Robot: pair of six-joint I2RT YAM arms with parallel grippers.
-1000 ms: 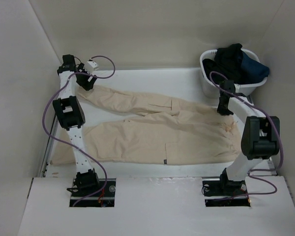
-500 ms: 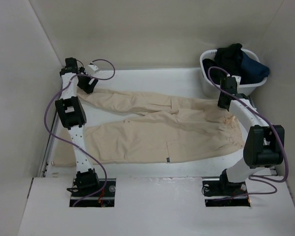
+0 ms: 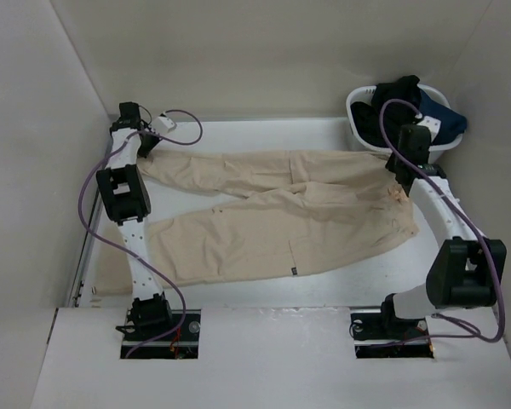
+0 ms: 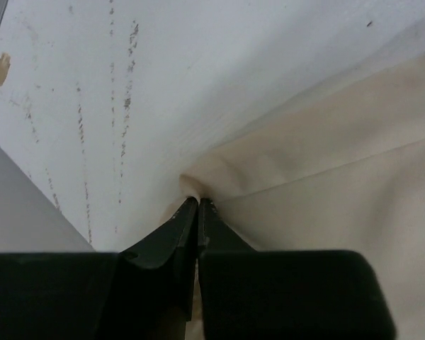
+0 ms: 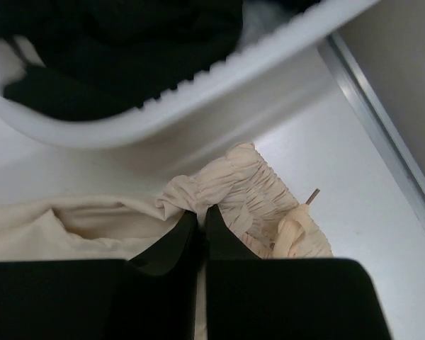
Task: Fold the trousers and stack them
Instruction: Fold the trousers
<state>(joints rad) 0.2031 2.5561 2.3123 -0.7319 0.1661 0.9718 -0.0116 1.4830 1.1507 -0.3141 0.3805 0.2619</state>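
At the far-left corner of the desk (image 3: 264, 136), my left claw (image 3: 145, 146) is clenched. The wrist view shows both fingers (image 4: 177, 234) pressed together, with a small fold of beige cloth nipped at their tips. That cloth is the end of the far leg of the trousers (image 3: 272, 221).

Right side: my right claw (image 3: 400, 181) is also clenched, gripping the trousers at the waistband (image 5: 258, 184). The gathered, ribbed cloth bunches up just beyond my fingertips. This grip point sits just beside the white basket (image 3: 364, 141) in the far-right corner. I cannot tell from either view whether cloth and basket wall touch.

Trousers position: laid lengthwise across the desk, waist toward the right edge, both legs running toward the left edge.
- Far leg: runs along the far side and ends at my left claw.
- Near leg: lies flat and angles toward the near-left corner. Its end passes under my left arm and shows again on the arm's left side.
- The legs part in a narrow V, with bare desk showing between them on the left.
- Small dark tag (image 3: 295, 272): on the near edge of the near leg, about mid-length.

Basket contents: dark garments (image 3: 400, 102), black and dark blue, heaped above the rim.
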